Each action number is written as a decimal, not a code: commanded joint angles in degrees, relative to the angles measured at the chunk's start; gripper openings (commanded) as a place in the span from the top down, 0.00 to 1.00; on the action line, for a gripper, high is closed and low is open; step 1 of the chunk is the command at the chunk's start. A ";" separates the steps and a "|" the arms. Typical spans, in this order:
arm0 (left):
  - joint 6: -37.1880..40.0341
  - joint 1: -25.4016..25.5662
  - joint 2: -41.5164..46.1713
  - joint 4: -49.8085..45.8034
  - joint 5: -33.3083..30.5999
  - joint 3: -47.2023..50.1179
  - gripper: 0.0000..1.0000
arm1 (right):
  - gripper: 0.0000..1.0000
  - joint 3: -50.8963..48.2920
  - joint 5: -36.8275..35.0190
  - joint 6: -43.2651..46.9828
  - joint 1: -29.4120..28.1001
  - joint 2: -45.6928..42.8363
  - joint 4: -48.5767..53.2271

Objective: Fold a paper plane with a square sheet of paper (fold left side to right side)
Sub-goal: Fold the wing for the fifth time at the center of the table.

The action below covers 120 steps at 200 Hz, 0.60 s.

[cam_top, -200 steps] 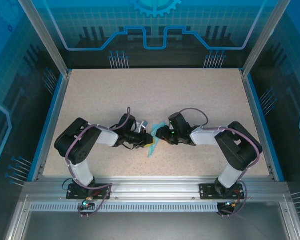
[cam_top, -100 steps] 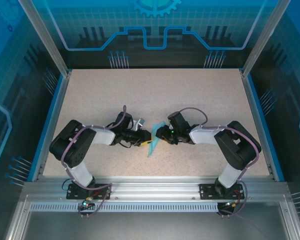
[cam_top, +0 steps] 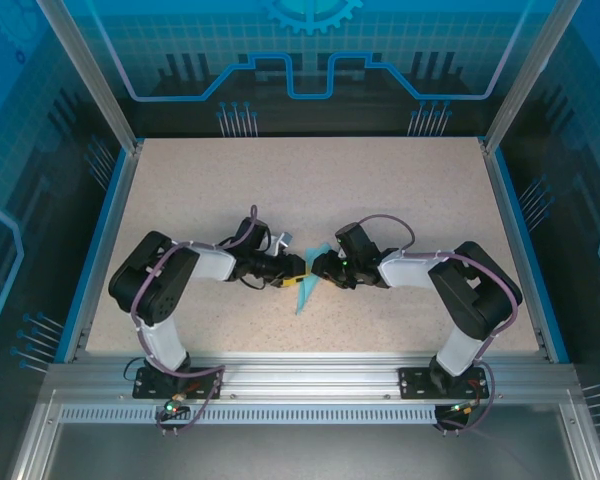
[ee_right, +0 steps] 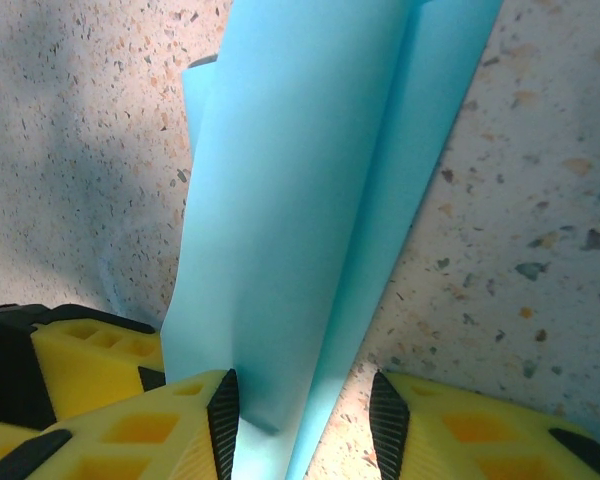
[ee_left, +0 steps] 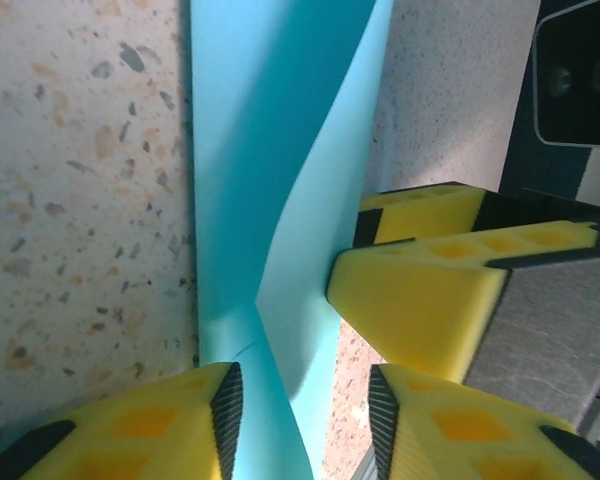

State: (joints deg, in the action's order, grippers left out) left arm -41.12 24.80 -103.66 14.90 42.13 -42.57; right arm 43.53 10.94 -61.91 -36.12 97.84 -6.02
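The cyan paper (cam_top: pixel 304 293) lies mid-table as a narrow, pointed creased shape, its tip toward the near edge. My left gripper (cam_top: pixel 295 273) and right gripper (cam_top: pixel 318 268) meet over its upper part, tips almost touching. In the left wrist view the paper (ee_left: pixel 270 180) has one flap raised along a crease and runs between my open left gripper (ee_left: pixel 305 392); the right gripper's yellow fingers (ee_left: pixel 420 290) press in from the right. In the right wrist view the paper (ee_right: pixel 300 200) stands folded between my open right gripper (ee_right: pixel 302 402), with the left gripper's fingers (ee_right: pixel 90 345) at lower left.
The speckled tabletop (cam_top: pixel 380 190) is bordered by blue rails and an aluminium frame (cam_top: pixel 310 375) at the near edge. The right wrist's black camera housing (ee_left: pixel 580 70) sits close at the top right of the left wrist view.
My left gripper has shifted slightly up and right, closing in on the right gripper over the paper. The right arm has barely moved.
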 commanded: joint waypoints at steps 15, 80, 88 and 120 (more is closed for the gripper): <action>2.27 -0.51 -1.90 -1.80 1.80 -2.49 0.72 | 0.57 -0.20 0.09 0.56 -1.50 4.27 0.02; 6.07 -0.57 -3.68 -4.24 -0.14 -4.81 0.95 | 0.54 0.02 0.03 3.14 -0.91 -0.14 0.21; 6.59 -0.62 -3.90 -4.39 -0.13 -4.98 0.96 | 0.54 -0.13 -0.02 3.35 -0.67 -1.19 0.30; 7.89 -0.83 -4.57 -4.91 -0.13 -5.60 0.96 | 0.49 -1.22 0.01 3.37 0.92 -4.77 -0.62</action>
State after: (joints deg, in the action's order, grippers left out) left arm -36.12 24.77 -107.04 11.79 42.26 -46.78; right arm 43.31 11.00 -59.94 -35.97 96.31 -6.00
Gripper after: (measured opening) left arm 0.060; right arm 0.487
